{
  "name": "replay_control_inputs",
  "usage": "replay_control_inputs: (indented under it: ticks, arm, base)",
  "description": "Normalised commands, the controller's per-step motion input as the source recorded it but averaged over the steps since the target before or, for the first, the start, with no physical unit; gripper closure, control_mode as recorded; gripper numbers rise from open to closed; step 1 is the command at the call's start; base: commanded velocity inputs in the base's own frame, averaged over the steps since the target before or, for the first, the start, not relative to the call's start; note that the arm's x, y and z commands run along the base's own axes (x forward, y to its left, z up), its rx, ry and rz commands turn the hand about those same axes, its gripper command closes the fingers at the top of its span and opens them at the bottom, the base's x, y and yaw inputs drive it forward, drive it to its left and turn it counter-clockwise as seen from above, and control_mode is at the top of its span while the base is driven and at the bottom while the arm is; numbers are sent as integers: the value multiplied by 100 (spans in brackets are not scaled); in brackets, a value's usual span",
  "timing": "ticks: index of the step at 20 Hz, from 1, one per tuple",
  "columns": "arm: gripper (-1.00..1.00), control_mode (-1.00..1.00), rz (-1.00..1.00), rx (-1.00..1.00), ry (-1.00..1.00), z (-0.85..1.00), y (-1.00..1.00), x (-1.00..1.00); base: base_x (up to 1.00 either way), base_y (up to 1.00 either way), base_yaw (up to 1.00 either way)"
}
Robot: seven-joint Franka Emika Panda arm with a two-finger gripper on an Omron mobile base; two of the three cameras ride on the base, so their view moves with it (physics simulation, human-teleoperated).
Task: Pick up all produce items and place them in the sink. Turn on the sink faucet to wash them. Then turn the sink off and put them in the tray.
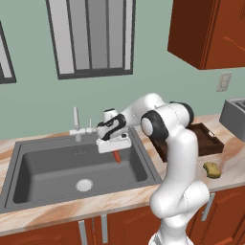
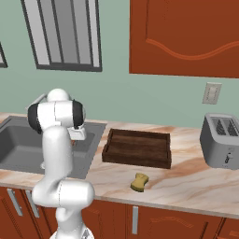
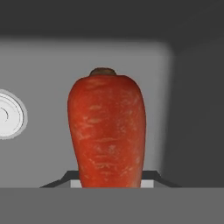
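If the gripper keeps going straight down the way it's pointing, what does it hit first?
The gripper, holding the carrot, points down into the sink. The carrot's tip would likely meet the basin floor first, to one side of the drain.

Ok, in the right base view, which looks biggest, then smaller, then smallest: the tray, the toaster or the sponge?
Largest to smallest, as they look there:
1. tray
2. toaster
3. sponge
The sponge sits nearest the camera and still looks smallest, so that ranking is safe.
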Motion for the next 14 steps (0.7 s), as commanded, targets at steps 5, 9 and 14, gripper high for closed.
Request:
replay_control_inputs:
  ticks: [5, 9, 14]
  arm:
    - [100, -100, -4, 0, 0, 40, -20, 0]
    - [100, -100, -4, 0, 0, 40, -25, 0]
    - [100, -100, -4, 0, 0, 42, -26, 0]
  base:
    - [0, 0, 0]
    - [0, 0, 0]
    - [0, 0, 0]
